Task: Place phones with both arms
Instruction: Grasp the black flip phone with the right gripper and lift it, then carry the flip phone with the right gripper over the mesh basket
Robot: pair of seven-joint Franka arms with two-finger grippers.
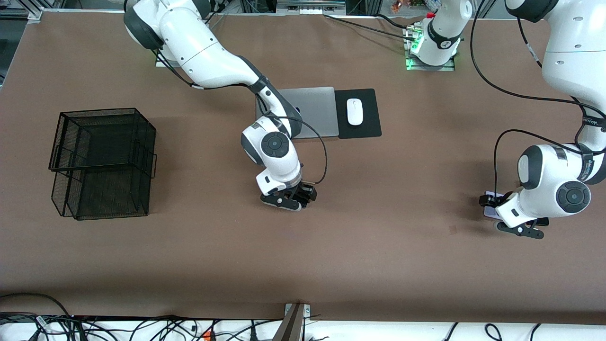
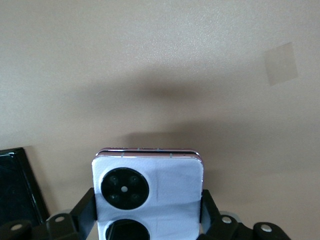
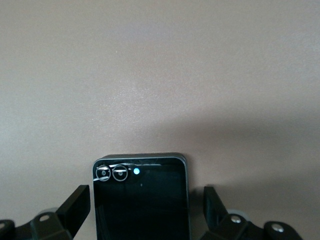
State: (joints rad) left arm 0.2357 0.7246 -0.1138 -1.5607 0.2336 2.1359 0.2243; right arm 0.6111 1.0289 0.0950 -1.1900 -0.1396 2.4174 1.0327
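Left gripper: lower of the two grippers in the front view, down at the counter near the left arm's end; its two fingers press both sides of the lilac-white phone; it is gripping that phone

Lilac-white phone: small and squarish, with two black circles on its pale face; the front view shows only a thin sliver of it under the wrist; the left wrist view shows it well

Long black phone: just beside the lilac-white phone; only a corner of it shows in the left wrist view; the front view gives just a dark bit by the gripper

Right gripper: low over the middle of the counter, nearer the front camera than the laptop; its fingers stand wide, one on each side of the black folded phone, with a gap on both sides; not gripping

Black folded phone: lies flat on the counter between the open fingers; two small round lenses and a blue dot along one edge; only the right wrist view shows it; in the front view the wrist hides it

Mouse: white, on a black mat beside the laptop; seen in the front view alone

Wire basket: black, toward the right arm's end, well apart from both grippers

Open room: wide bare brown counter between the two grippers, and from them down to the counter's near edge
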